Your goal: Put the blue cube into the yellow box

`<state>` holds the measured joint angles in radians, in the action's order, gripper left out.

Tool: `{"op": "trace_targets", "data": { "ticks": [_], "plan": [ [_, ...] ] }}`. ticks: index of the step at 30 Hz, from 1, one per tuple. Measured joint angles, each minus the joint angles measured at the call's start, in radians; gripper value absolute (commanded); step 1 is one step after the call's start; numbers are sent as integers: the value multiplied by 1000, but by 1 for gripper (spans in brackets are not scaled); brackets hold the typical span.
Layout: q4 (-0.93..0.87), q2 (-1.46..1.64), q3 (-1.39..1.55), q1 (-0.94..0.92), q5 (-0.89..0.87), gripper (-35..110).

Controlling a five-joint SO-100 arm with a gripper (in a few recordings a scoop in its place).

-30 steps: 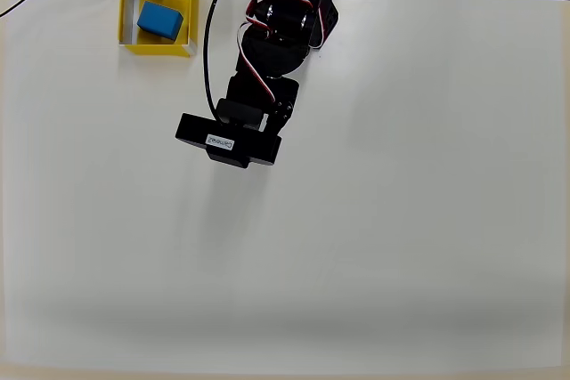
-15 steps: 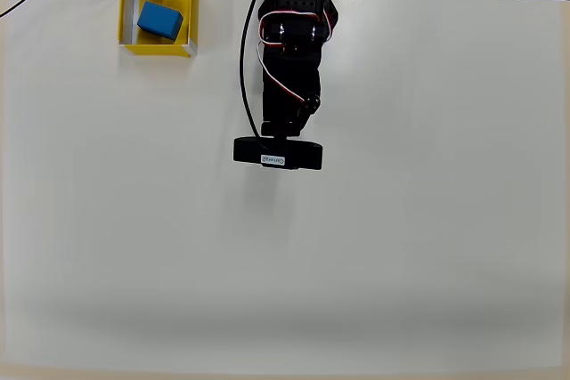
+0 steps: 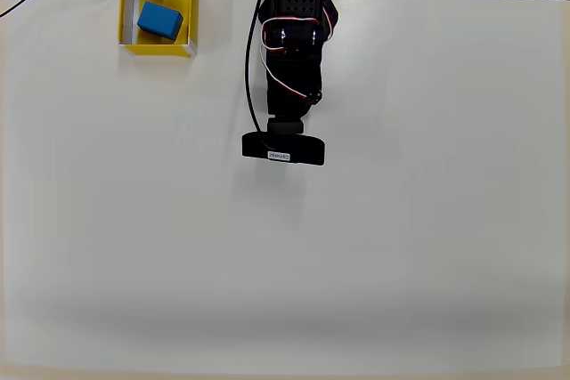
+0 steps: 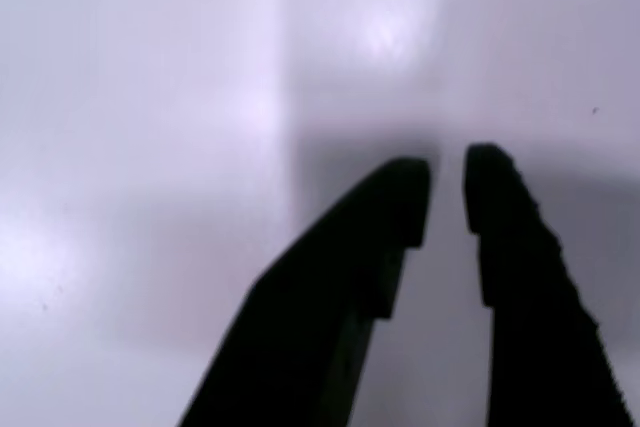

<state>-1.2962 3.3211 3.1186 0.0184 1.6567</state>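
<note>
The broad white matte table (image 3: 401, 246) spreads beneath me, its far edge running along a black strip at the top of the overhead view; everything from the middle down to the near edge and out to both side edges is bare surface. My black arm (image 3: 294, 42), wound with red and white wires, reaches in from the middle of the far edge and ends over the table's upper centre. The square open-topped yellow box with thin white walls (image 3: 126, 15) sits at the far-left corner, touching the far edge and well apart from me. Inside it lies the small bright-blue matte cube (image 3: 160, 20), slightly wider than tall, turned a little askew and resting near the box's middle. In the wrist view my gripper (image 4: 441, 197) hangs over plain table, its two dark fingers (image 4: 505, 237) nearly together with a narrow gap between the tips, holding nothing.
</note>
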Motion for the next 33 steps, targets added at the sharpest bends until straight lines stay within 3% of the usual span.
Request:
{"op": "trace_targets", "data": {
  "ticks": [33],
  "plan": [
    [-46,0,0,-12,-49,3]
  ]
}}
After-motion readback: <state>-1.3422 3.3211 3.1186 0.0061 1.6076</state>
